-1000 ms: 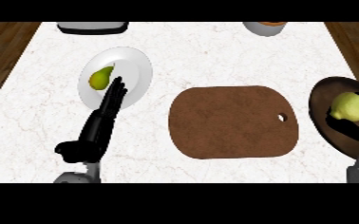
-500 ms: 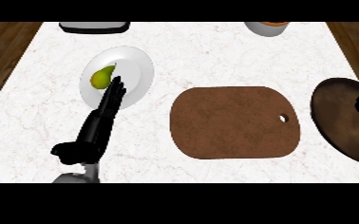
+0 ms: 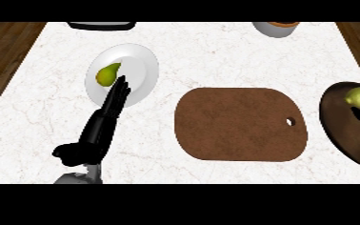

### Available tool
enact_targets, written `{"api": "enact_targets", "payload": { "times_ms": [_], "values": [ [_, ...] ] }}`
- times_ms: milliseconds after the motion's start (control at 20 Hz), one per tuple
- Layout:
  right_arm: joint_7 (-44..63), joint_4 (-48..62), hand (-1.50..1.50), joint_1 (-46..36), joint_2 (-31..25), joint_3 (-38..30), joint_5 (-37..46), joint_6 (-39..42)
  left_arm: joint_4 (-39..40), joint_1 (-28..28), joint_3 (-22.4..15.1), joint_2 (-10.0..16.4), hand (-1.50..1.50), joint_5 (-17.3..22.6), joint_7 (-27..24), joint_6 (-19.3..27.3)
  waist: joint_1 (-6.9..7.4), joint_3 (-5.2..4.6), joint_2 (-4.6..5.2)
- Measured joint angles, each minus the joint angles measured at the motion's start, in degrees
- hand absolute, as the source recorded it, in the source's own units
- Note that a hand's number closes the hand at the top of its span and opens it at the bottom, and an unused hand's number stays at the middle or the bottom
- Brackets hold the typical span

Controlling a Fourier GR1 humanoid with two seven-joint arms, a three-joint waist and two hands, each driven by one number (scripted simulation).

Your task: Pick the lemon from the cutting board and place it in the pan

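The yellow-green lemon (image 3: pixel 354 96) lies in the dark pan (image 3: pixel 336 119) at the view's right edge, and only part of each shows. The brown cutting board (image 3: pixel 239 123) sits right of centre with nothing on it. My left hand (image 3: pixel 97 132) lies at the lower left. It is open, and its straight fingers (image 3: pixel 118 91) reach over the near rim of a white plate (image 3: pixel 139 71). My right hand is almost out of sight.
A green pear (image 3: pixel 106 74) rests on the white plate, just beyond my fingertips. A grey bowl (image 3: pixel 275 28) stands at the back right and a dark object (image 3: pixel 102 25) at the back left. The counter's wooden edges run along both sides.
The lemon showed in the pan one second ago, was out of sight half a second ago, and shows again at the right edge. The left hand has barely moved.
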Motion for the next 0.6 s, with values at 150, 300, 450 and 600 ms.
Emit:
{"api": "enact_targets", "payload": {
  "times_ms": [150, 300, 450, 600],
  "values": [
    [-2.53, 5.50, -1.50, -3.01, -0.76, -0.47, -1.66, 5.01, 0.68, -0.63, 0.42, -0.05, 0.00, 0.14, 0.00, -0.13, -0.02, 0.06, 0.06],
    [-6.67, 10.05, -1.50, -5.46, -1.63, -1.82, -3.21, 6.07, 1.79, -1.05, 0.94, 0.07, 0.00, 0.08, -0.97, -0.41, -0.14, 0.09, 0.10],
    [-11.87, 10.98, -1.50, -6.92, -1.15, -4.77, -6.48, 4.88, 1.83, -1.61, 1.12, -0.14, 0.00, 0.02, -0.29, -0.18, -0.43, 0.12, 0.02],
    [-17.56, 11.09, -1.50, -6.78, -0.85, -8.59, -10.90, 4.68, 1.43, -0.37, 1.14, -0.19, 0.00, -0.12, -0.81, 0.00, -0.90, 0.10, -0.18]
  ]
}}
